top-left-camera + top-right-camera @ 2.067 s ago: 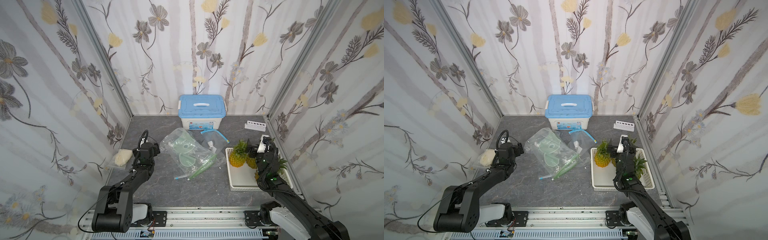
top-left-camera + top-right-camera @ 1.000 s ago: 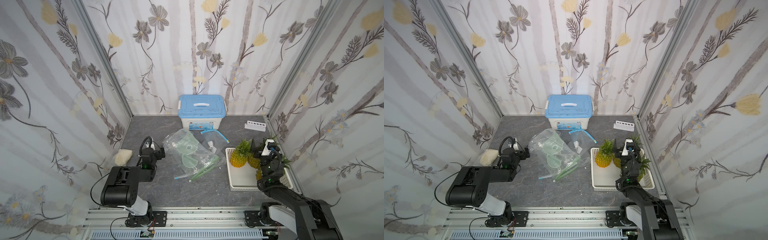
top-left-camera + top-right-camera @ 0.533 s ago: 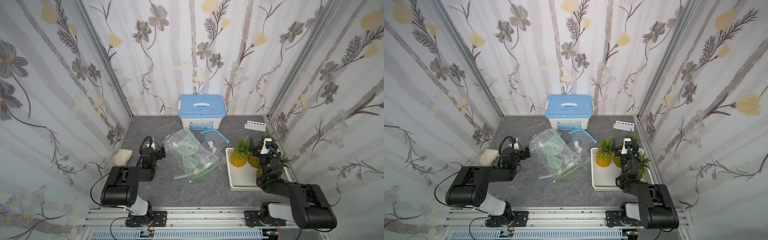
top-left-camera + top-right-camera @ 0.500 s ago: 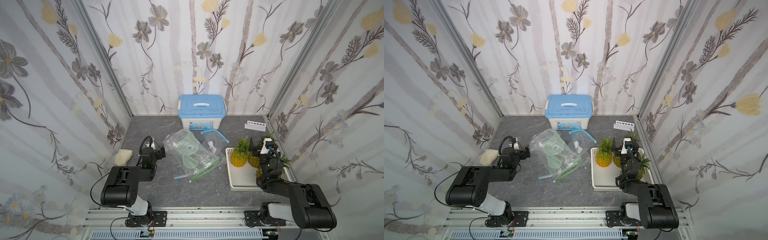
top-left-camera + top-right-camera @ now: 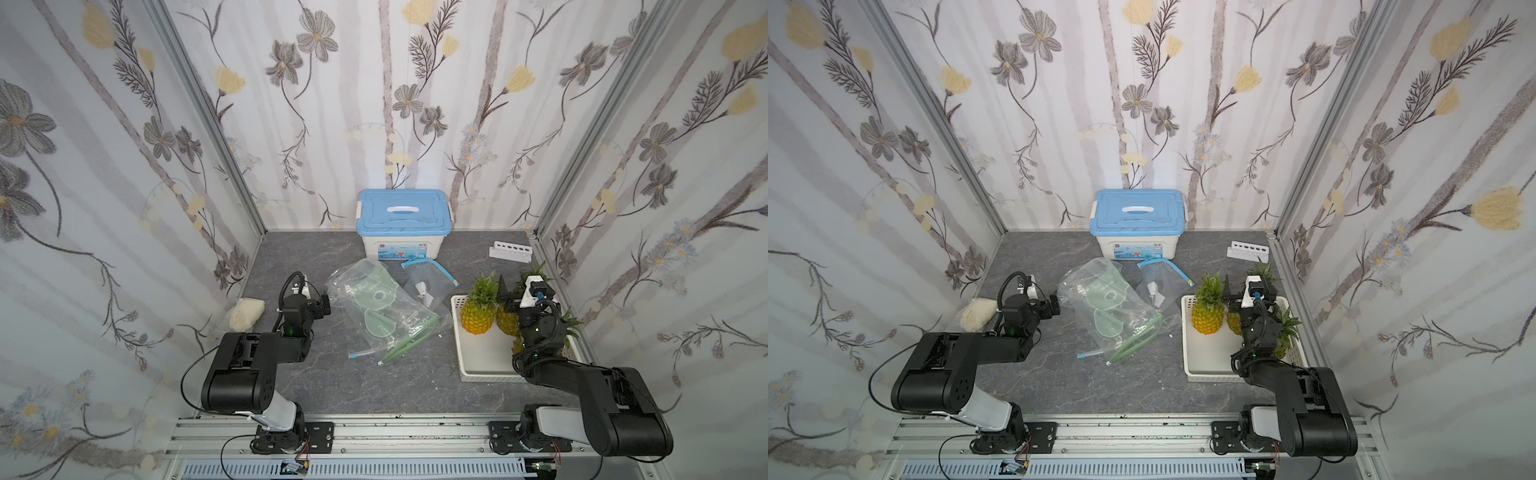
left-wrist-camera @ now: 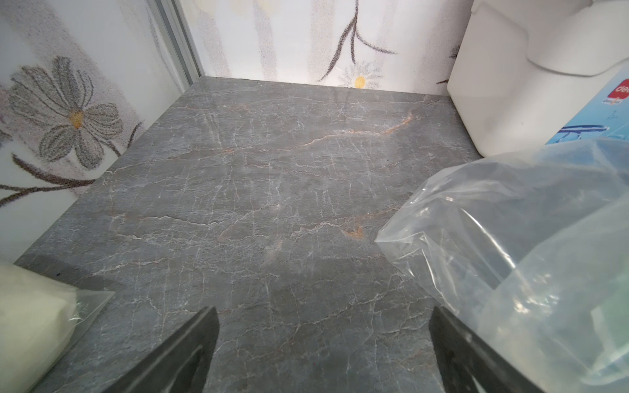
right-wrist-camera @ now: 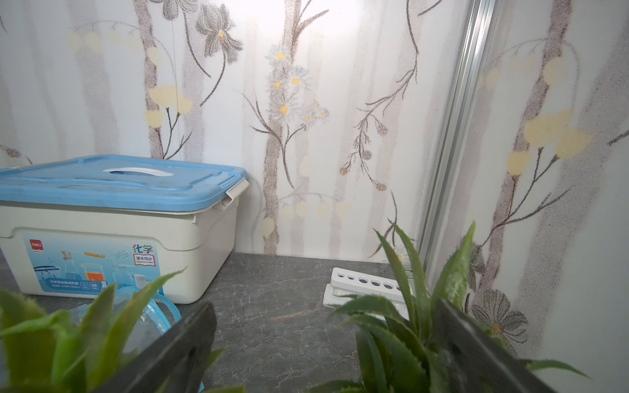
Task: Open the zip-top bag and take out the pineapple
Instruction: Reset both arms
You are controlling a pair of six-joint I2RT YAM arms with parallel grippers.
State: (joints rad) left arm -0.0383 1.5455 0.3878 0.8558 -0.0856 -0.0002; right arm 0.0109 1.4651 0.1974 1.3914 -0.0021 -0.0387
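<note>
My left gripper [image 6: 323,316] gapes empty just beside the slack zip-top bag [image 6: 510,238]; my right gripper [image 7: 323,309], equally wide and empty, stands beside the pineapple [image 5: 478,316] (already out, I judge; nothing needs holding).

Ahead of the left gripper [image 6: 321,314] the desk [image 6: 255,190] lies bare; the zip-top bag [image 6: 517,245] crowds its right side, perhaps touching. Around the right gripper [image 7: 325,316], pineapple leaves [image 7: 412,306] crowd both sides.

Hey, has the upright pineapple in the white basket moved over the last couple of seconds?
No. The upright pineapple stands in the same far corner of the white basket as before.
</note>
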